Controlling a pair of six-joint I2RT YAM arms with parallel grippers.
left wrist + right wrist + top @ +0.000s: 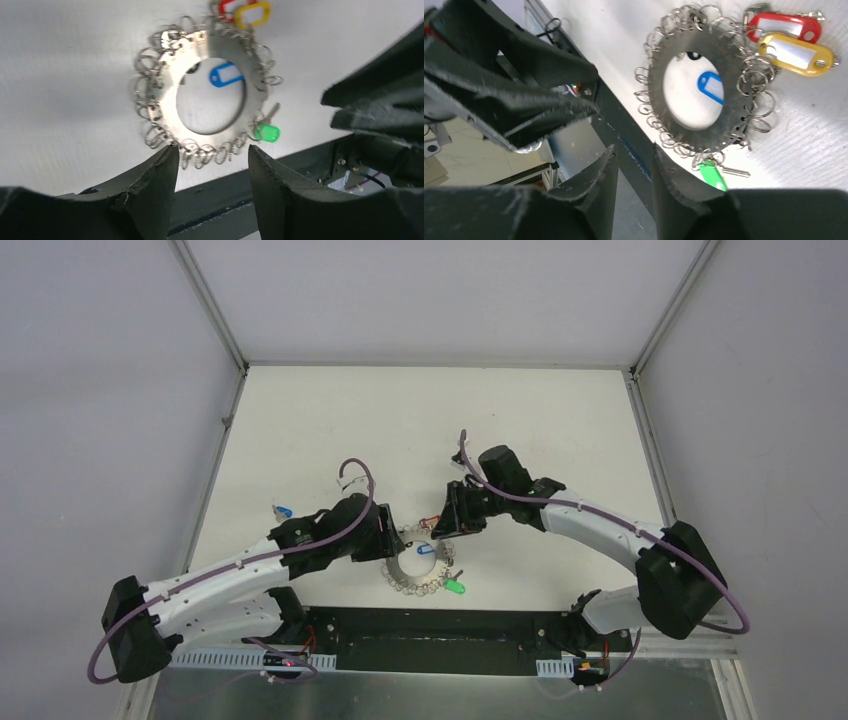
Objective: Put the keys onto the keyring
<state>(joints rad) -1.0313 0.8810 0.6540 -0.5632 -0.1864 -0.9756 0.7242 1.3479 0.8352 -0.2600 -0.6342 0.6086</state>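
While the left gripper (211, 149) is hovering with jaws spread and empty, the keyring (167, 100) is lying flat on the white table (60, 100) just beyond its fingertips, with a blue key (225, 77) inside the ring's opening and a green key (266, 133) at its rim. The right gripper (634, 147) is holding its jaws narrowly parted, gripping nothing, with the ring lying beyond them.

From above, the keyring (410, 588) shows plainly only on its near side, its far rim partly lost under the tips of the left gripper (393, 540) and the right gripper (447, 530), and the keys there are small patches of colour, yet easy to tell apart. In the left wrist view the red tag (230, 7) runs off the top edge. In the right wrist view the green tag (711, 175) disappears behind a finger (674, 180), and the blue tag (709, 86) is part-covered by the ring's inner rim.
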